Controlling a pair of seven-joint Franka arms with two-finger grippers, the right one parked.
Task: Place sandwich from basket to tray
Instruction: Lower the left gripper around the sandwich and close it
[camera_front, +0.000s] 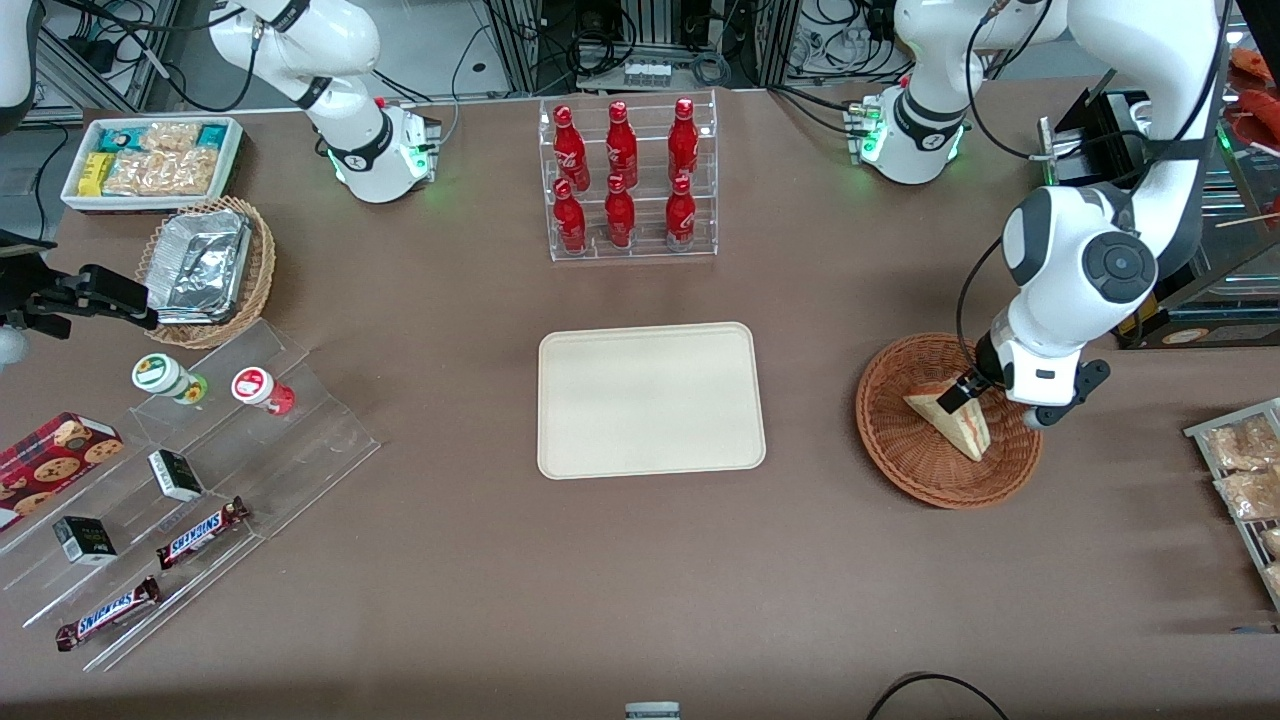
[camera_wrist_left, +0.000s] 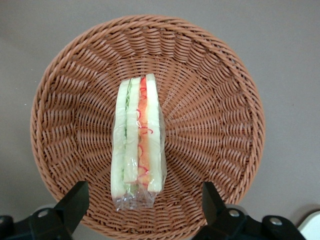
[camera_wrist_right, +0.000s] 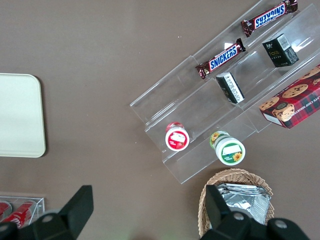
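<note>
End effector (camera_wrist_left: 141, 202) wide open, straddling sandwich (camera_wrist_left: 137, 140) in basket (camera_wrist_left: 215, 100).

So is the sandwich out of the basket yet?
No, still in. The sandwich lies in the basket, wicker all around it. The open gripper hovers over it, fingers clear of it. The tray holds nothing.

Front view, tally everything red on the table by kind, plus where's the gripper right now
Red bottles: 6
Red-capped jar: 1
Red cookie box: 1
Snickers bars: 2
Total: 10
The gripper is open, over the sandwich in the basket.
</note>
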